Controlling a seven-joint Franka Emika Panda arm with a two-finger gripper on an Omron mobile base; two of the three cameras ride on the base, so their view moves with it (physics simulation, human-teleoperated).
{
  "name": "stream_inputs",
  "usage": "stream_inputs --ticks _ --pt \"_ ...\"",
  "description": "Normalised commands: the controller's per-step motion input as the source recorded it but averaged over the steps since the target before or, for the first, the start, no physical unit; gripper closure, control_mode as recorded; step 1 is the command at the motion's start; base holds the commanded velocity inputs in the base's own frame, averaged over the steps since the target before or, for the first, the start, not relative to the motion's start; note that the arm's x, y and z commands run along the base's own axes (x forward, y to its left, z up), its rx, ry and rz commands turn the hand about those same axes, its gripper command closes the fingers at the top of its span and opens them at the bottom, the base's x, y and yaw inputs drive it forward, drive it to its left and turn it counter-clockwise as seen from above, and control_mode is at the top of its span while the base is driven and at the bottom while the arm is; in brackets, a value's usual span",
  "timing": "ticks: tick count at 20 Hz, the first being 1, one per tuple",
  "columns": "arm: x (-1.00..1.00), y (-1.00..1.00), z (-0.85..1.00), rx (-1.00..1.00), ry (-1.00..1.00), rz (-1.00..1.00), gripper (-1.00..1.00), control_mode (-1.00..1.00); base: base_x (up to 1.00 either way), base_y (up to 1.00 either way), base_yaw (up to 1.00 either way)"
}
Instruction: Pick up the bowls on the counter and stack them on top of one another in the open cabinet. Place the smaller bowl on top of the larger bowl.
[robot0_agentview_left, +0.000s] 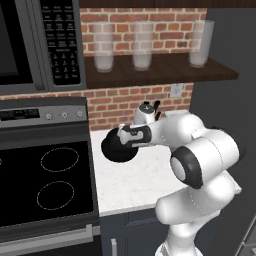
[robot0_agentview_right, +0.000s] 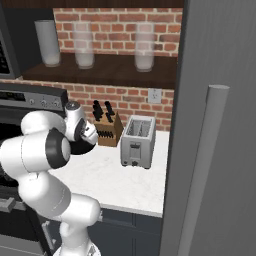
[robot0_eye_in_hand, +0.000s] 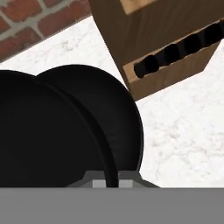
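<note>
Two glossy black bowls overlap in the hand view: a near bowl (robot0_eye_in_hand: 43, 135) and a second bowl (robot0_eye_in_hand: 118, 109) just beyond it; I cannot tell which is wider. My gripper (robot0_eye_in_hand: 111, 181) is shut on the near bowl's thin rim, which runs between the fingertips. From the left base, the gripper (robot0_agentview_left: 123, 137) hangs over a black bowl (robot0_agentview_left: 116, 149) on the white counter (robot0_agentview_left: 130, 182), close to the stove. The arm hides most of the bowl (robot0_agentview_right: 82, 147) from the right base. The dark wooden cabinet shelf (robot0_agentview_left: 160, 75) is above.
Three tall glasses (robot0_agentview_left: 142, 46) stand on the shelf. A knife block (robot0_agentview_right: 107, 131) and a toaster (robot0_agentview_right: 137, 141) sit right of the bowls. The black stovetop (robot0_agentview_left: 45, 180) and microwave (robot0_agentview_left: 40, 45) are on the left, a tall grey panel with a handle (robot0_agentview_right: 215, 125) on the right.
</note>
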Motion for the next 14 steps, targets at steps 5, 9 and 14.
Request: stream_inputs --ticks 5,9,14 --pt "0.04 0.00 -0.01 0.00 0.00 0.00 -1.00 -1.00 0.00 0.00 0.00" --pt "-0.09 -0.05 0.17 0.01 0.00 0.00 -1.00 -1.00 0.00 0.00 0.00" --pt "-0.61 -0.40 -0.01 0.01 0.04 0.00 -1.00 -1.00 0.00 0.00 0.00"
